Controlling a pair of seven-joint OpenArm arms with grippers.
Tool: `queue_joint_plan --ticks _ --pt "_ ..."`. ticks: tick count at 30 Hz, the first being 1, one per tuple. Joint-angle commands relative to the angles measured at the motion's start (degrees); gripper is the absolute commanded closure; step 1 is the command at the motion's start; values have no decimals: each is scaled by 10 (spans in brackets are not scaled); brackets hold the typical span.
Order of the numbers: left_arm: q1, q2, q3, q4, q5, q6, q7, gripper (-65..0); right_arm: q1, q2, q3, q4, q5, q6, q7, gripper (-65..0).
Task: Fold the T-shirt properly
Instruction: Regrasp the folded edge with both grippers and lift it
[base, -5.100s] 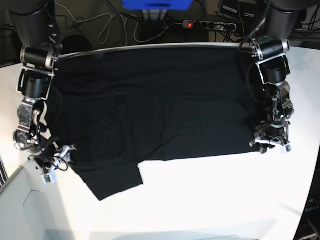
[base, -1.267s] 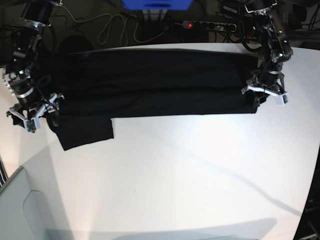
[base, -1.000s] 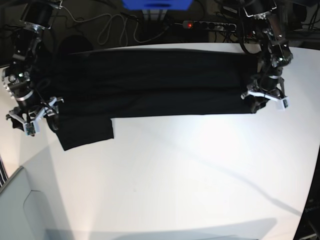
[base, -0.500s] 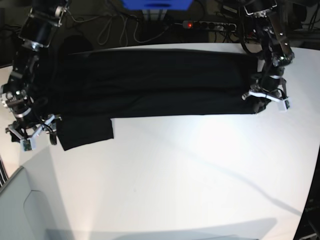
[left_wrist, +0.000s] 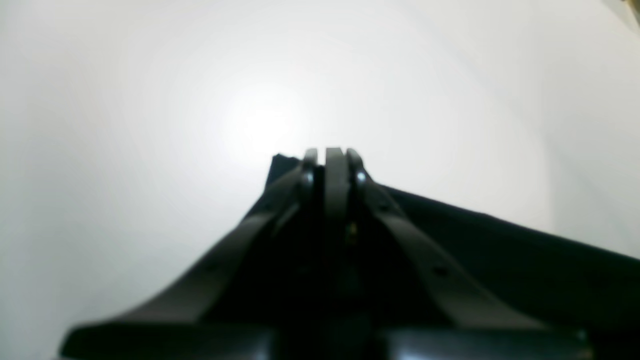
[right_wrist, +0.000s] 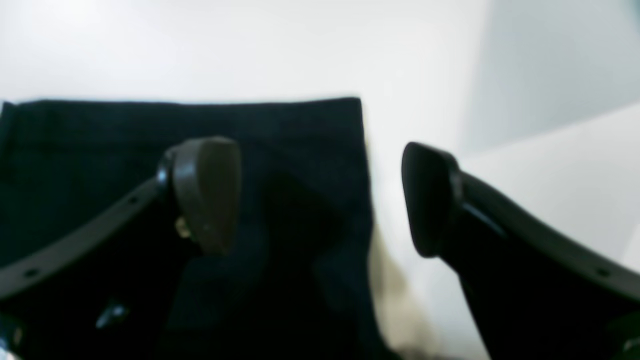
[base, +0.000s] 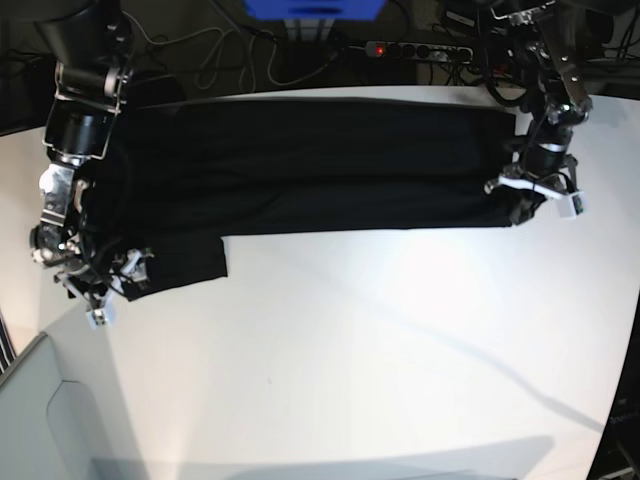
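Along the far edge of the table (base: 400, 330) lies the T-shirt (base: 300, 165), already folded once lengthwise into a long dark band; its long axis runs side to side, from near the far left corner to near the far right corner. One sleeve (base: 175, 265) sticks out toward the near edge at the left end, so I judge the sleeve tuck and the crosswise folds are not yet done. The left gripper (left_wrist: 330, 155) is clenched at the band's right end, with cloth just beneath it, though whether it pinches any I cannot tell. The right gripper (right_wrist: 320, 195) hangs spread wide over the sleeve's corner, grasping nothing.
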Motion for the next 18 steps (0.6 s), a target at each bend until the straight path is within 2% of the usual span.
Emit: queue_joint_plan --ticks 1,8,9,11,16,18 --pt "-2 -5 -9 8 -7 -3 -13 0 16 10 3 1 2 3 9 -488" --pt "-1 -5 -19 5 -7 -5 -13 0 30 21 4 -48 2 4 6 -479" --pt "-1 -4 -24 5 -7 -6 -13 0 30 21 4 -48 2 4 4 -460" --pt "-1 4 -34 4 -7 -6 -13 0 28 21 3 -48 2 5 3 -384" --pt "1 5 -39 4 -7 -6 -13 0 15 18 3 -48 2 5 3 -2" --pt "2 5 -39 5 -7 -6 -13 0 14 18 4 -47 3 5 3 -17"
